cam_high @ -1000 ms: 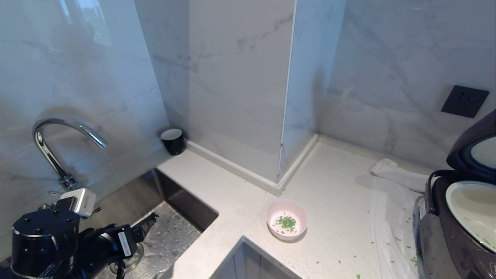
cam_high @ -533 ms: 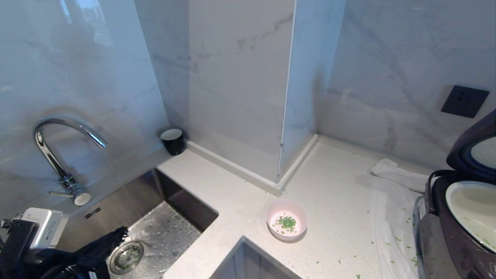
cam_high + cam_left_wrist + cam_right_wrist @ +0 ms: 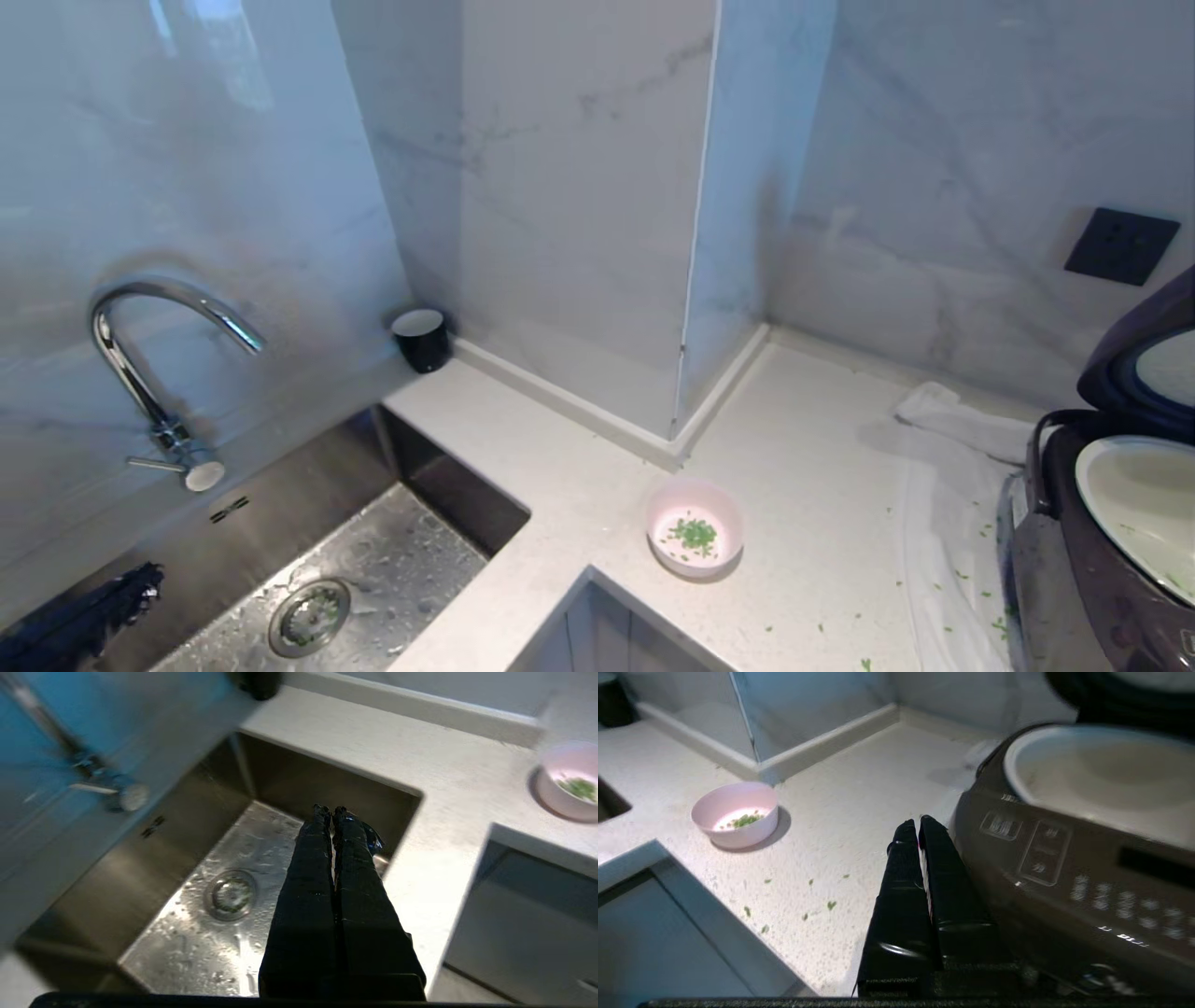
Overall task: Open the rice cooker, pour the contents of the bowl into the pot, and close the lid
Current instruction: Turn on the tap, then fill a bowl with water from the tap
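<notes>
The dark rice cooker (image 3: 1074, 569) stands at the right edge of the counter with its lid (image 3: 1134, 364) raised and the cream-white pot (image 3: 1134, 504) open inside it. The pink bowl (image 3: 695, 539) sits on the counter near the front corner, with green contents (image 3: 693, 535) in its bottom. My left gripper (image 3: 330, 810) hangs nearly shut over the sink, only its dark tip (image 3: 131, 588) showing at the head view's lower left. My right gripper (image 3: 917, 822) is shut and empty, low beside the cooker's front panel (image 3: 1045, 858); the bowl (image 3: 735, 813) lies away to its side.
A steel sink (image 3: 308, 560) with a drain (image 3: 308, 616) and a curved tap (image 3: 149, 373) fills the left. A black cup (image 3: 420, 339) stands in the back corner. A white cloth (image 3: 943, 504) lies under the cooker, with green bits scattered on it and on the counter (image 3: 822, 579).
My left arm has moved up and back out of the head view, leaving only its fingertip at the lower left, and its gripper has closed. The bowl and cooker have stayed put.
</notes>
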### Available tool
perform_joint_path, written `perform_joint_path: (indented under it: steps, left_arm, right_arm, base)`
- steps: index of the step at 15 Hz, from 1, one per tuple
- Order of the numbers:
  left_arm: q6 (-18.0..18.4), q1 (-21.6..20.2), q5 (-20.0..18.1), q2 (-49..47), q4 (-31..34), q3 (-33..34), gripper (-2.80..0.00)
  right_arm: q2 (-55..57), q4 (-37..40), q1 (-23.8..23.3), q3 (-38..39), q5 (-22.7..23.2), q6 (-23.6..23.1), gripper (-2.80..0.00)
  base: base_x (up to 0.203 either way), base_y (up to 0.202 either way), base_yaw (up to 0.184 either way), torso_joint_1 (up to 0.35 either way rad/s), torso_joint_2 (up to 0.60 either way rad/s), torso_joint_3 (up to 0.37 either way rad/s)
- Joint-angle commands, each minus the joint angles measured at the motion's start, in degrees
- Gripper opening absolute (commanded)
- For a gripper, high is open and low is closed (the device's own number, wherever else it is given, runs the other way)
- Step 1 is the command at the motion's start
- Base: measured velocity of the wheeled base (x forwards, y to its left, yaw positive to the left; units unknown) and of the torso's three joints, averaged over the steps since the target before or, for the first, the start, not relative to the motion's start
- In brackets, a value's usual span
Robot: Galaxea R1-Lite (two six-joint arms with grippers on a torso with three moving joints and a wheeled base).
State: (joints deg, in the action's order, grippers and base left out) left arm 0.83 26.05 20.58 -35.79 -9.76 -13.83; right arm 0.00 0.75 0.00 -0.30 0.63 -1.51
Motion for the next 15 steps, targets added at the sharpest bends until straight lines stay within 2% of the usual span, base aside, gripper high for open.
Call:
perform_joint_path:
  steps: [1, 3, 4, 5, 6, 7, 13, 15]
  left_arm:
    - [1.9, -3.4, -0.1, 5.6, 0.2, -0.4, -2.8]
    - [2.9, -3.6, -2.7, 6.4, 3.4, 0.5, -2.8]
    - [2.3, -3.2, -5.6, 5.8, 5.6, 2.0, -2.8]
    - [0.0, -3.0, -8.5, 4.0, 6.9, 2.8, -2.8]
    - [-4.4, -3.2, -11.1, 2.0, 7.5, 3.0, -2.8]
    - [-6.0, -3.3, -11.9, 0.2, 7.6, 2.9, -2.8]
    - [-7.4, -11.6, -7.9, -16.2, 1.9, -2.5, -2.8]
    - [-6.8, -11.8, -1.8, -18.7, 0.8, -5.1, -2.8]
  right_arm:
    - [0.0, 0.1, 0.3, 0.0, -0.1, 0.0, -2.8]
    - [0.0, 0.1, 0.3, 0.0, -0.1, 0.0, -2.8]
    - [0.0, 0.1, 0.3, 0.0, -0.1, 0.0, -2.8]
    - [0.0, 0.1, 0.3, 0.0, -0.1, 0.0, -2.8]
    - [0.0, 0.1, 0.3, 0.0, -0.1, 0.0, -2.8]
    - [0.0, 0.1, 0.3, 0.0, -0.1, 0.0, -2.8]
    - [0.0, 0.1, 0.3, 0.0, -0.1, 0.0, -2.8]
    - [0.0, 0.1, 0.3, 0.0, -0.1, 0.0, -2.8]
  base:
    - [0.0, 0.0, 0.0, 0.0, 0.0, 0.0]
    - [0.0, 0.0, 0.0, 0.0, 0.0, 0.0]
    - [0.0, 0.0, 0.0, 0.0, 0.0, 0.0]
    - [0.0, 0.0, 0.0, 0.0, 0.0, 0.0]
    - [0.0, 0.0, 0.0, 0.0, 0.0, 0.0]
    - [0.0, 0.0, 0.0, 0.0, 0.0, 0.0]
    - [0.0, 0.0, 0.0, 0.0, 0.0, 0.0]
    - [0.0, 0.0, 0.0, 0.0, 0.0, 0.0]
